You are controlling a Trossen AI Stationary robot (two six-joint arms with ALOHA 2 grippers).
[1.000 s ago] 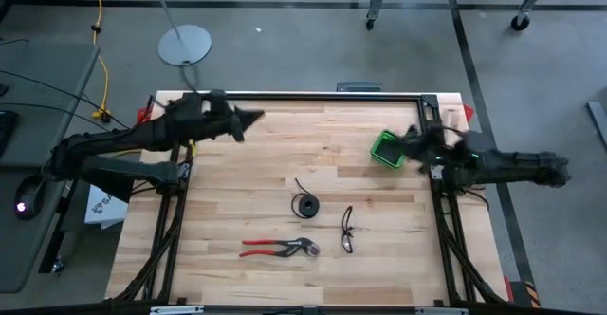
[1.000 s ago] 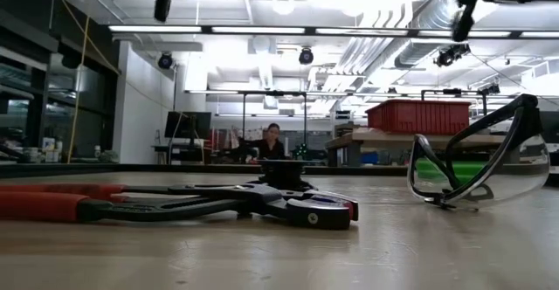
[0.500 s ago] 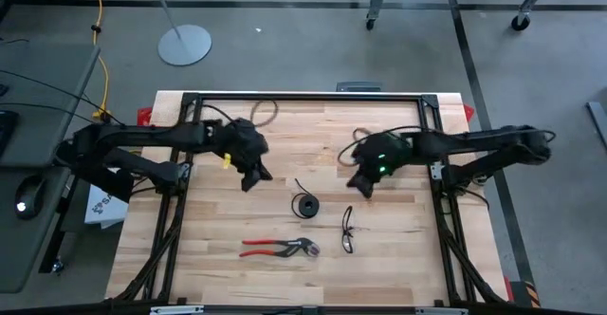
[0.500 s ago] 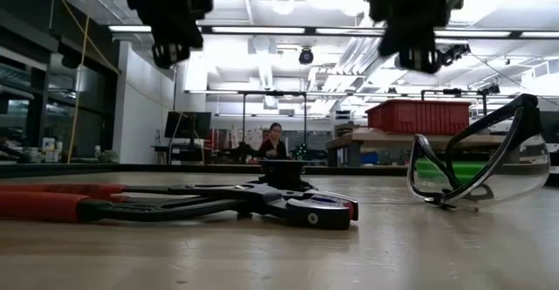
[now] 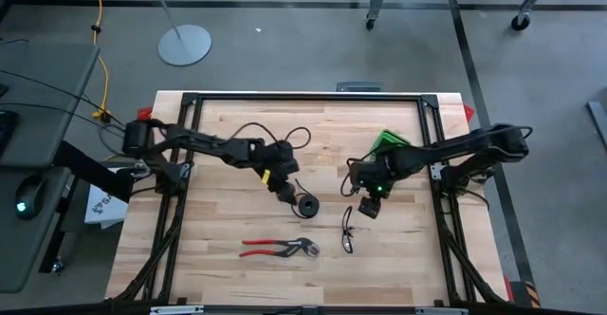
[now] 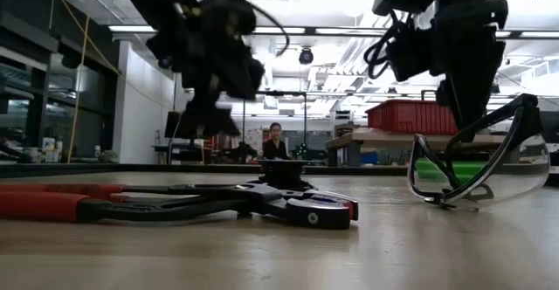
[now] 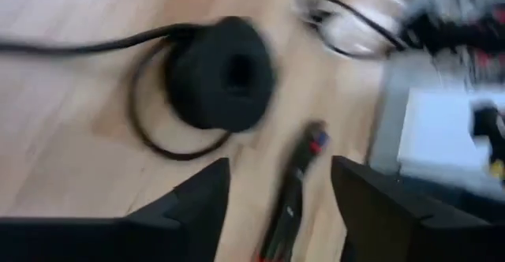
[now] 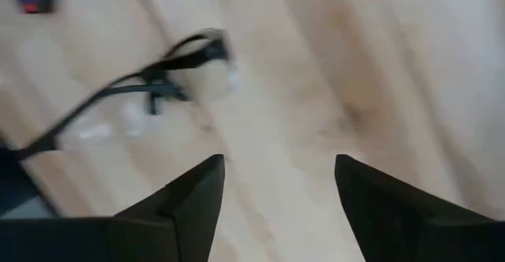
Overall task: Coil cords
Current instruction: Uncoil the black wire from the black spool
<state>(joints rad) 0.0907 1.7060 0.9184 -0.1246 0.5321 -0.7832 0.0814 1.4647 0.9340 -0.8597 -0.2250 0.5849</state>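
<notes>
Cord [image 5: 305, 204] lies just beside left tool [image 5: 286, 193].

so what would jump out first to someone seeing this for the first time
Probably the two dark arms meeting over the middle of the wooden table: the left gripper open right by the black cord, the right gripper open beside the safety glasses. Next, the red-handled pliers lying alone nearer the front edge.

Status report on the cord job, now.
Left gripper open, empty, beside cord. Right gripper open, over safety glasses. Pliers lie apart.
</notes>
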